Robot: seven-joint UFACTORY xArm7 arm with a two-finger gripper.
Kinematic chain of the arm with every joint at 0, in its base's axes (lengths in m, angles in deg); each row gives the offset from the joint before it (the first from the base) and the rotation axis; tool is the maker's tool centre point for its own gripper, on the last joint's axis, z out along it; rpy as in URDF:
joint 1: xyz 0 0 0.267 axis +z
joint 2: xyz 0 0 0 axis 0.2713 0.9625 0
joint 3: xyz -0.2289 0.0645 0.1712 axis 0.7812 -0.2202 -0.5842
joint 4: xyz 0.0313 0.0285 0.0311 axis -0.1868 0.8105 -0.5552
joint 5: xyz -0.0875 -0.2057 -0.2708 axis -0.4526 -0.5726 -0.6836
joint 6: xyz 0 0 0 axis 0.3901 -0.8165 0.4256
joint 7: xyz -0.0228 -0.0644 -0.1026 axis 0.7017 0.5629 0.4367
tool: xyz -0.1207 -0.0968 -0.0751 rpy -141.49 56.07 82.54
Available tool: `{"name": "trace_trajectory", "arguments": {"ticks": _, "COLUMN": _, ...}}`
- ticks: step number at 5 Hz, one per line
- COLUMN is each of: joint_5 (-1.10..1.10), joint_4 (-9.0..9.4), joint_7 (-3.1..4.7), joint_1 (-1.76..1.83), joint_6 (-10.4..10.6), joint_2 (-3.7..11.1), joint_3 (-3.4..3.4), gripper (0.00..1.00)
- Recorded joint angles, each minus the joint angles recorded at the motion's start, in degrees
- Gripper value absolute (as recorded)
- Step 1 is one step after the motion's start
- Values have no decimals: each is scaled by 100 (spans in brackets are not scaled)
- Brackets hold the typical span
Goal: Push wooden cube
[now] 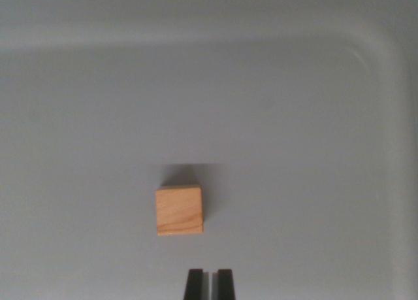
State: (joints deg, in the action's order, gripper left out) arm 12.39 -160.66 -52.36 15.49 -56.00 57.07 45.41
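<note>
A small light-brown wooden cube [179, 210] rests on the pale grey floor of a tray, slightly left of the wrist view's centre. My gripper [209, 283] shows at the bottom edge as two black fingertips with only a narrow pale gap between them. It sits just below and a little to the right of the cube, apart from it. Nothing is held between the fingers.
The grey tray [366, 58] has a raised rim running along the top and curving down the wrist view's right side. Flat grey floor surrounds the cube on all sides.
</note>
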Motion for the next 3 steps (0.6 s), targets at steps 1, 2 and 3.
{"name": "trace_trajectory", "arguments": {"ticks": 1, "joint_5": 8, "joint_4": 211, "joint_7": 10, "joint_1": 4, "joint_6": 225, "joint_2": 30, "joint_3": -6, "gripper": 0}}
{"name": "trace_trajectory", "arguments": {"ticks": 2, "joint_5": 8, "joint_4": 211, "joint_7": 10, "joint_1": 4, "joint_6": 225, "joint_2": 30, "joint_3": -6, "gripper": 0}}
{"name": "trace_trajectory", "arguments": {"ticks": 3, "joint_5": 16, "joint_4": 446, "joint_7": 21, "joint_1": 9, "joint_6": 477, "joint_2": 63, "joint_3": -14, "gripper": 0}}
